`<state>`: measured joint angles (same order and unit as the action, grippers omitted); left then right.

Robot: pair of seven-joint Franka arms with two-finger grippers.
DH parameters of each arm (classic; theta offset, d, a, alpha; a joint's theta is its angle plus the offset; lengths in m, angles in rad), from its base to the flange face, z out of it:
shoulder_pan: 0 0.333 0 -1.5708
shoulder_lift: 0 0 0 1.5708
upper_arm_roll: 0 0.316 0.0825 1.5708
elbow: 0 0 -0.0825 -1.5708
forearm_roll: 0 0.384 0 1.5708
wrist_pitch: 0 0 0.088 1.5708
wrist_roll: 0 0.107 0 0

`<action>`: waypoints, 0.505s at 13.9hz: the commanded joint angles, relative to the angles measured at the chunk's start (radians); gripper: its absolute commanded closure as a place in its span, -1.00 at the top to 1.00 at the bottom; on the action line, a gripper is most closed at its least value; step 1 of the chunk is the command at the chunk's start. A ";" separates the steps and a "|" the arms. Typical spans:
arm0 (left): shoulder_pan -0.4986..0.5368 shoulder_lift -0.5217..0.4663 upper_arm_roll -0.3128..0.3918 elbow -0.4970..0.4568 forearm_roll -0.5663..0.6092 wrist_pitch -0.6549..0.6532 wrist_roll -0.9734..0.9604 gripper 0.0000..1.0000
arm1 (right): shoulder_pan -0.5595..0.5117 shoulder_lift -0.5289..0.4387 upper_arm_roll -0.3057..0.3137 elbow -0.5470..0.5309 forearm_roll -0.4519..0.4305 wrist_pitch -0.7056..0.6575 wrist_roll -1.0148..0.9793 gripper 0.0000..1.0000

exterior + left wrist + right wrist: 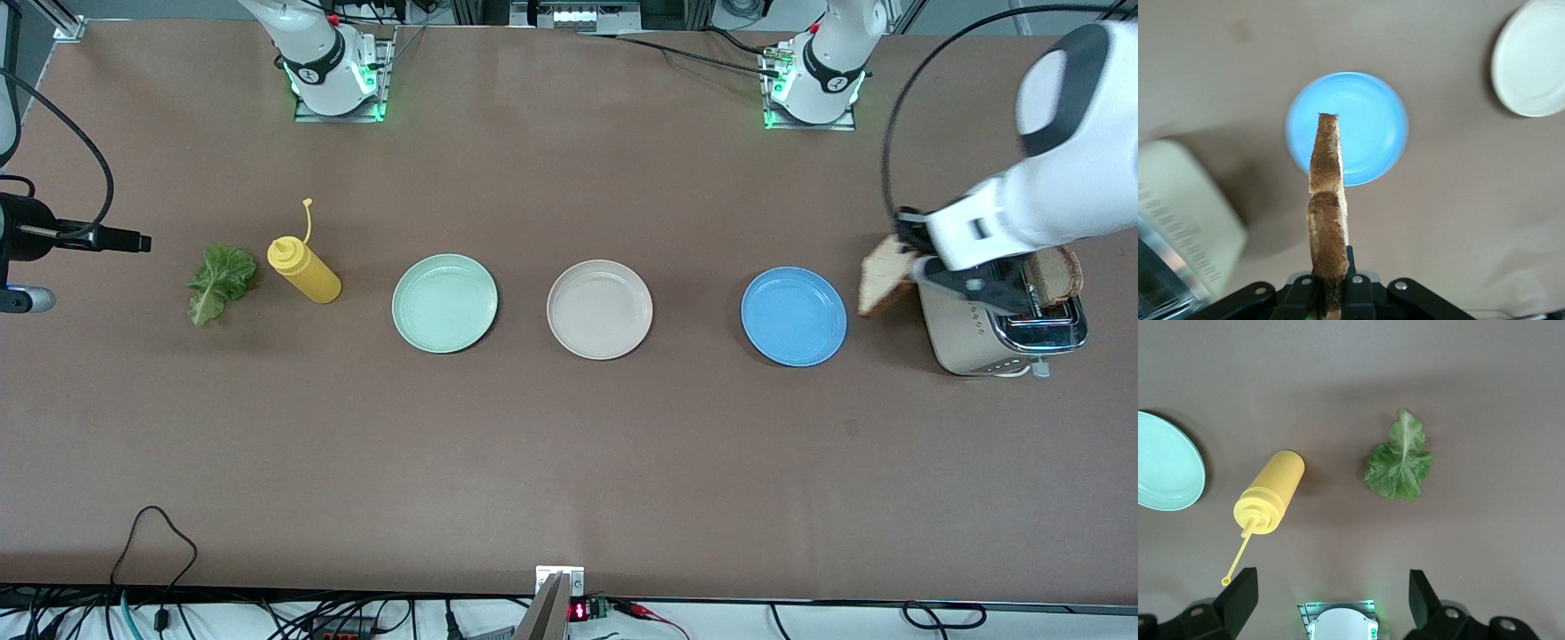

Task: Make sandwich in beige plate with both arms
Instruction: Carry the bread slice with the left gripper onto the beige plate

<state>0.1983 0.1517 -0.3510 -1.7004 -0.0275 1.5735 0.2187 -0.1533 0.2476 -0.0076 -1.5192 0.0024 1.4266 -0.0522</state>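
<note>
My left gripper (pixel 917 258) (pixel 1331 283) is shut on a toasted bread slice (pixel 883 283) (pixel 1327 200), held upright in the air between the toaster and the blue plate. A second bread slice (pixel 1056 274) stands in the toaster's slot. The beige plate (pixel 599 309) (pixel 1531 60) sits bare at mid-table. The lettuce leaf (pixel 218 280) (pixel 1400 460) lies flat toward the right arm's end. My right gripper (pixel 1331 577) hangs open high over the table by the lettuce and the bottle, with nothing between its fingers.
A yellow squeeze bottle (pixel 304 268) (pixel 1269 492) lies beside the lettuce. A mint green plate (pixel 444 302) (pixel 1165 463) and a blue plate (pixel 793 316) (pixel 1365 120) flank the beige one. The toaster (pixel 982 347) (pixel 1178 200) stands toward the left arm's end.
</note>
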 commanded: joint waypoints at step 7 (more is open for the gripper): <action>-0.260 0.233 -0.006 0.001 -0.285 0.285 -0.321 -0.99 | -0.003 -0.002 0.006 0.001 -0.001 -0.025 -0.014 1.00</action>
<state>-0.0538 0.3472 -0.3642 -1.7183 -0.2378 1.8075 -0.0694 -0.1526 0.2485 -0.0073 -1.5193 0.0024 1.4197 -0.0522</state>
